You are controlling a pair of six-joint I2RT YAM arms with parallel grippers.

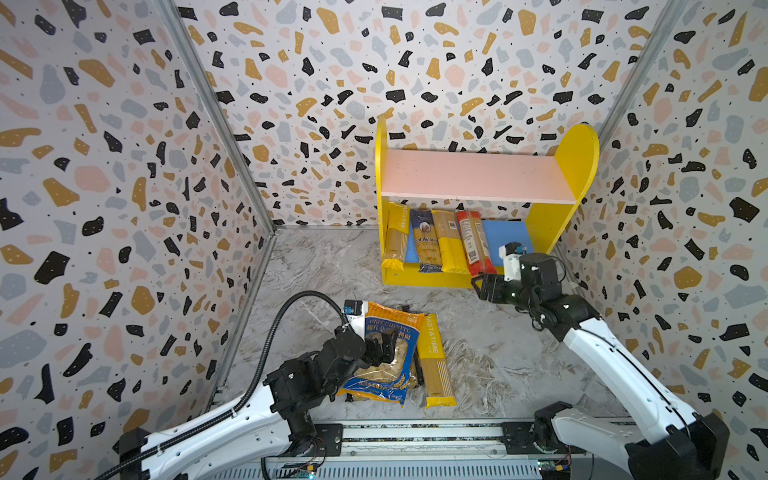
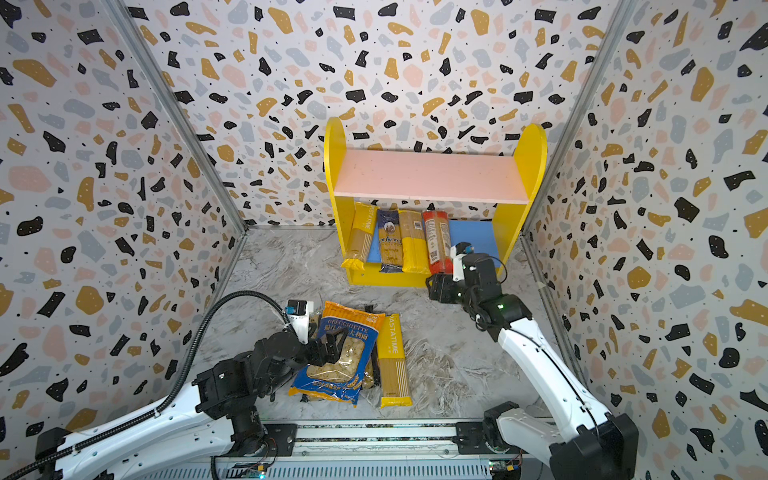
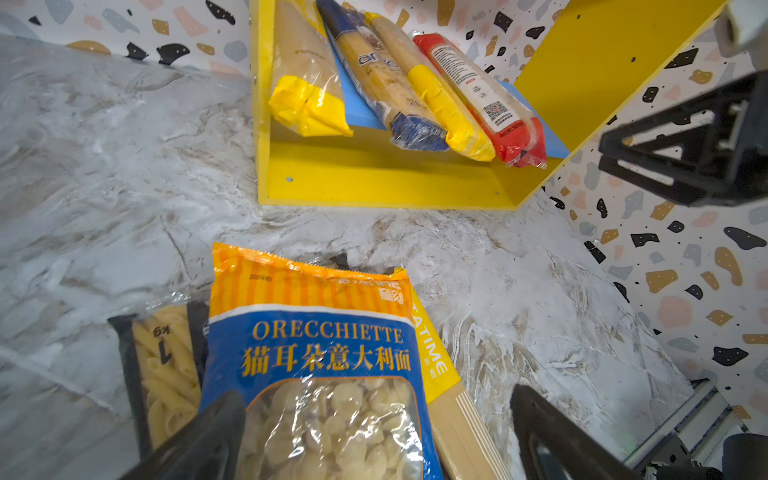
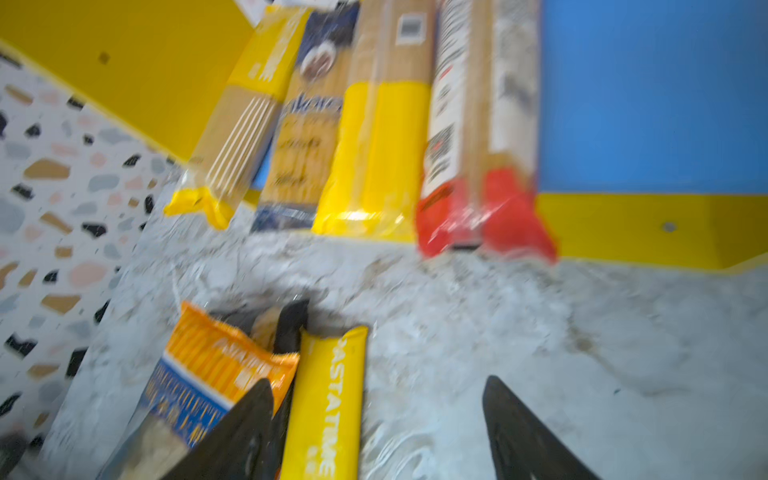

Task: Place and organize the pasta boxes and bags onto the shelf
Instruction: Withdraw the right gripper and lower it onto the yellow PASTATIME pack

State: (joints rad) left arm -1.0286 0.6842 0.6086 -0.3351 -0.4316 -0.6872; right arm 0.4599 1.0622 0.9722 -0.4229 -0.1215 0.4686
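Both spread: left hand point(image 1: 381, 348) over orecchiette bag point(image 1: 392, 326), right hand point(image 1: 481, 286) beside shelf point(image 1: 578, 166).

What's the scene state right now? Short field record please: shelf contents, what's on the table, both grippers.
shelf, blue lower board: leftmost yellow spaghetti pack, dark blue spaghetti pack, second yellow spaghetti pack, red spaghetti pack, side by side
pink upper board: nothing on it
marble table: orecchiette bag lying on penne bag; Pasta Time spaghetti pack alongside
left gripper: open, over orecchiette bag
right gripper: open, empty, near red spaghetti pack's front end
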